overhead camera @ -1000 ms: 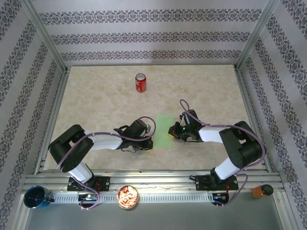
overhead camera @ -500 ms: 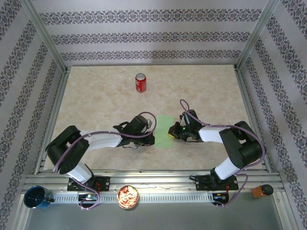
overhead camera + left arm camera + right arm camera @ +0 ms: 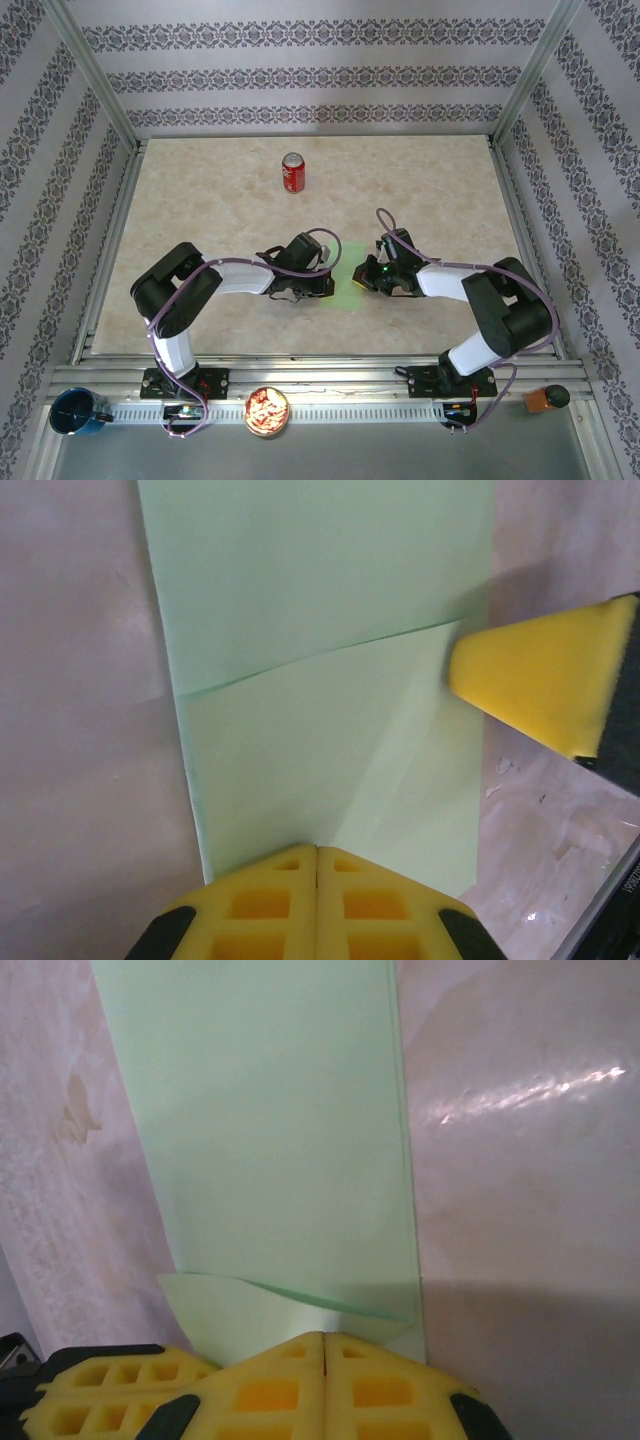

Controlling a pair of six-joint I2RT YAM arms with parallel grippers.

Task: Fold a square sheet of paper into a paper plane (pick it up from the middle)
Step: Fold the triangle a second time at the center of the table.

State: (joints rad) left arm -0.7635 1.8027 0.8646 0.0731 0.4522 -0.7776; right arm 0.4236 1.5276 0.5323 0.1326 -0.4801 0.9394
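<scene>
Plainly, the thin light-green square sheet of paper (image 3: 320,610) lies flat on the beige marbled tabletop (image 3: 200,200), already doubled into a narrow strip. Its long axis runs away from the arm bases, and it sits between the two arms.

The left gripper (image 3: 317,855) comes at the strip from its left long edge. Its yellow foam fingers are pressed together on nothing, and the tips sit over the paper near the strip's near end. The right gripper (image 3: 324,1340) faces it from the right long edge, likewise closed and empty, tips at the paper's margin where a small flap curls up off the strip. A slanting layer edge crosses the strip between them.

Both grippers are about equally near, opposed across the short axis. So I judge any coming fold or crease turns on working sideways across the strip, one tip pinning while the other sweeps.
</scene>
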